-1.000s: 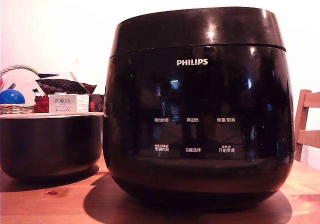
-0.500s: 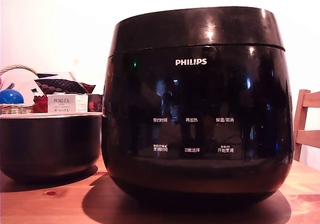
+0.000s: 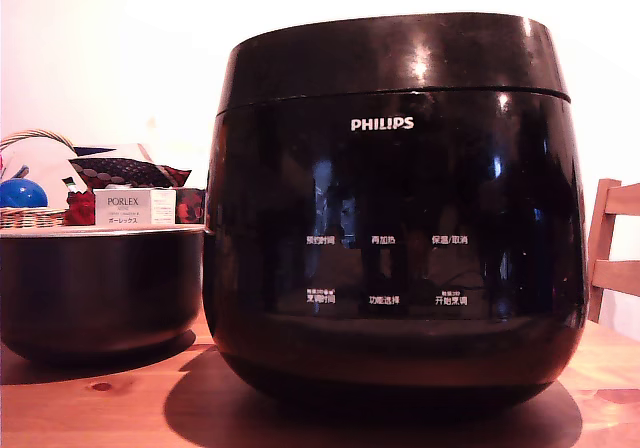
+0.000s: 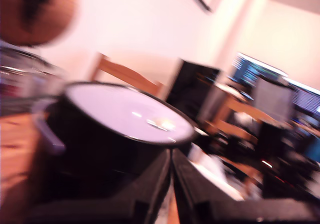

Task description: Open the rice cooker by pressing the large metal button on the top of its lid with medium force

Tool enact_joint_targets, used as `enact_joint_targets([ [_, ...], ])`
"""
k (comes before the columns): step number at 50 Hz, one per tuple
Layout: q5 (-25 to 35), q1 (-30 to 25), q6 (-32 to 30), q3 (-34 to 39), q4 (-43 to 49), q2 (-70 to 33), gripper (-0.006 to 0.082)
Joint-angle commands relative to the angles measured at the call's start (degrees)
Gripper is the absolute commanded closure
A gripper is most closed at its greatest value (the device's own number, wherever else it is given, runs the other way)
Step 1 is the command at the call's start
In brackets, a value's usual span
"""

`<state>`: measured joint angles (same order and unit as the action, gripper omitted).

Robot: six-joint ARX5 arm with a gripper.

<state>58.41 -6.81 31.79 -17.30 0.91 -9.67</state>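
The rice cooker (image 3: pixel 395 218) fills the exterior view, glossy black with a white PHILIPS logo and white labels. Its domed lid (image 3: pixel 395 58) sits down flat on the body. The button on top is hidden from this low angle, and the gripper is out of that view. In the blurred wrist view the lid (image 4: pixel 115 109) shows as a pale, reflecting round top. A small shiny patch on it looks like the metal button (image 4: pixel 161 124). My gripper (image 4: pixel 171 159) is just short of the lid's rim, its two dark fingers pressed together with nothing between them.
A lower black pot (image 3: pixel 100 288) with a pale rim stands at the exterior view's left of the cooker. Behind it are a PORLEX box (image 3: pixel 135 208) and a wicker basket (image 3: pixel 30 213). A wooden chair (image 3: pixel 615 248) is at the right edge. All rest on a wooden table (image 3: pixel 110 408).
The whole exterior view shifted very slightly during the first half second. A green glint on the cooker's front half a second ago is gone now. The lid stays down.
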Motion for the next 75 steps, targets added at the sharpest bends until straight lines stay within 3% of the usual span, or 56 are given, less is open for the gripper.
enact_joint_targets([
  [1, 0.0, -2.6, -2.1, -1.3, -0.7, -2.0, 0.0788],
  [12, -2.6, -9.6, -6.8, -4.2, -3.7, -12.4, 0.0788],
  [17, -4.5, -12.2, -13.5, -6.8, -4.5, -18.4, 0.0788],
  [19, -5.1, -13.1, -13.5, -7.8, -4.9, -20.8, 0.0788],
  [35, -10.6, -23.9, -24.9, -20.0, -7.0, -41.9, 0.0788],
  [51, -20.7, -33.7, -36.6, -27.3, -7.4, -56.0, 0.0788],
  [75, -26.6, -37.2, -38.3, -27.4, -10.0, -64.3, 0.0788],
])
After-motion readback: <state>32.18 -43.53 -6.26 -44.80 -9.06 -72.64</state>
